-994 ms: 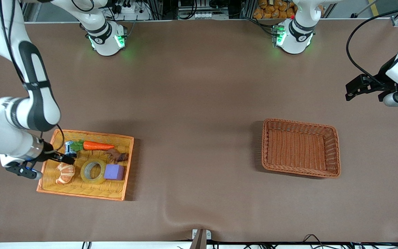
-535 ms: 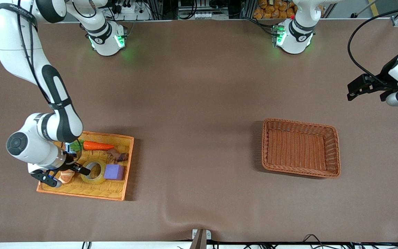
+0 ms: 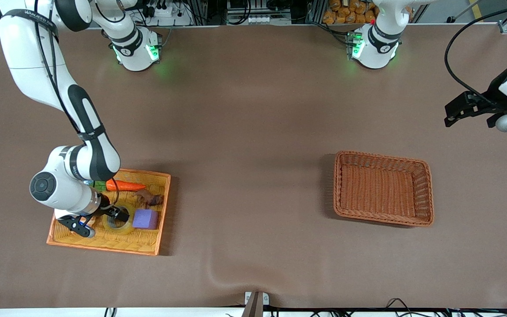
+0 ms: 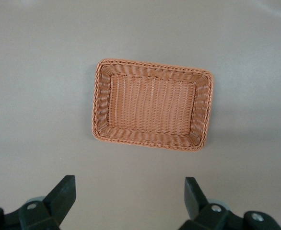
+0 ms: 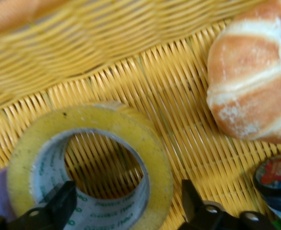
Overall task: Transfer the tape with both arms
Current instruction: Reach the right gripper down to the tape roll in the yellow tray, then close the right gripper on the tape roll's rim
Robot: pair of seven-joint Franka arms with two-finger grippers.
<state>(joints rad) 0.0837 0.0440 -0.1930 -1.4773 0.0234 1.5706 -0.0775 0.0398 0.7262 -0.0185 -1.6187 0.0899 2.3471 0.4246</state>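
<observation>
Right end effector [image 5: 126, 206] straddles the tape's [image 5: 90, 163] rim, fingers apart

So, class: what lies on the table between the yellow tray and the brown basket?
Nothing: in the front view, only bare table lies between the yellow tray and the brown basket.

Tape [image 3: 120, 220] lies in the tray [image 3: 104, 245], between croissant [image 5: 253, 93] and cube [image 3: 145, 219].
</observation>
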